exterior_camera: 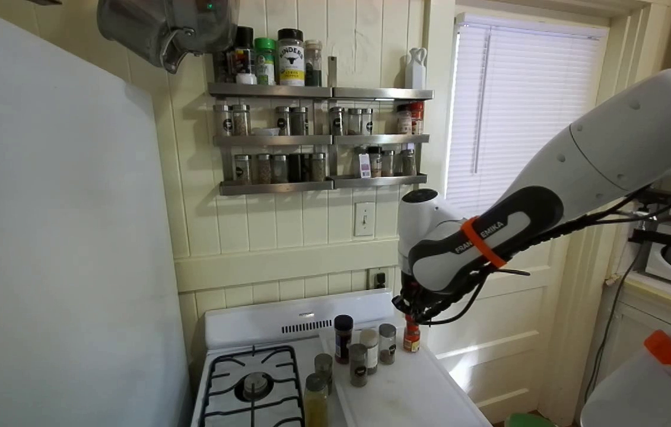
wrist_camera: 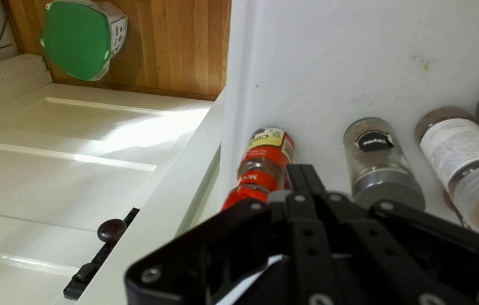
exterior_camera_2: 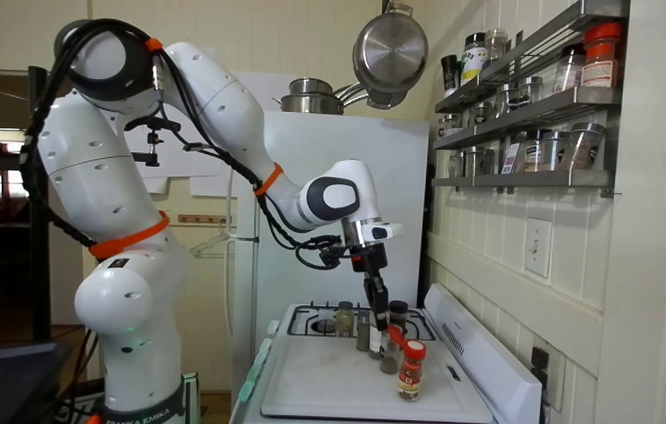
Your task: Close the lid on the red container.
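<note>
Wrist view: my gripper (wrist_camera: pixel 301 170) has jaws together, presumably so I can push. In an exterior view, the red jar (exterior_camera_2: pixel 410 377) stands on the stove cover (exterior_camera_2: pixel 327 380), its raised lid (exterior_camera_2: pixel 395 334) beside the gripper.

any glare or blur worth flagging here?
Wrist view: hard sun patch on the cream panelled door; red-capped see-through spice jar partly legible. In an exterior view: white slatted window blind glows bright, sun patch low on the door too. In an exterior view: round metal pan shows reflections; jar's small print too soft to read.
</note>
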Controlling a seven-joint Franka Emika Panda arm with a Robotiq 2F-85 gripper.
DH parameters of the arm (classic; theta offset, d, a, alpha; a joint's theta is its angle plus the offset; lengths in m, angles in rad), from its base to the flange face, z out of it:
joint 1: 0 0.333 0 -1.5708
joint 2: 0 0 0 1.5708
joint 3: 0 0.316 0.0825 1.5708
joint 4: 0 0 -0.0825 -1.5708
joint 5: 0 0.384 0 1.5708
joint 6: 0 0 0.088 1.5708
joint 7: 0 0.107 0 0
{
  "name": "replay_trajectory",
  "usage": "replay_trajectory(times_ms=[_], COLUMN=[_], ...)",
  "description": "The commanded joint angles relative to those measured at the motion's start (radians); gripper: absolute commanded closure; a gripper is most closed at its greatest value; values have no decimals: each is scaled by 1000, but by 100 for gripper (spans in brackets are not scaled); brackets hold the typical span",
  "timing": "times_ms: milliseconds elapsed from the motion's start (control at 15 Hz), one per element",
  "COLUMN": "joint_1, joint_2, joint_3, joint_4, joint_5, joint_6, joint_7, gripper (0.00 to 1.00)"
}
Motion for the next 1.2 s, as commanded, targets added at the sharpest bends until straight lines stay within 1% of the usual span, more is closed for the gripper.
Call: replay_trajectory(times_ms=[0, 67, 200, 267, 333, 467, 867, 933, 1000, 1067, 1133], joint_1=[29, 34, 42, 48, 50, 45, 32, 27, 19, 17, 14], joint_2=[18, 17, 12, 10, 7, 6, -1, -1, -2, -3, -6], joint_3=[8, 10, 13, 11, 14, 20, 24, 25, 27, 25, 21], joint_4=[22, 25, 28, 29, 29, 33, 27, 26, 25, 22, 18], joint_5=[1, 3, 9, 19, 18, 15, 14, 7, -5, -13, -31], joint_6=[-6, -6, -9, -5, -4, -11, -13, -14, -15, -13, -16], joint_7=[16, 20, 26, 25, 31, 65, 169, 186, 206, 210, 190], gripper=[100, 99, 100, 97, 74, 69, 23, 17, 8, 2, 0])
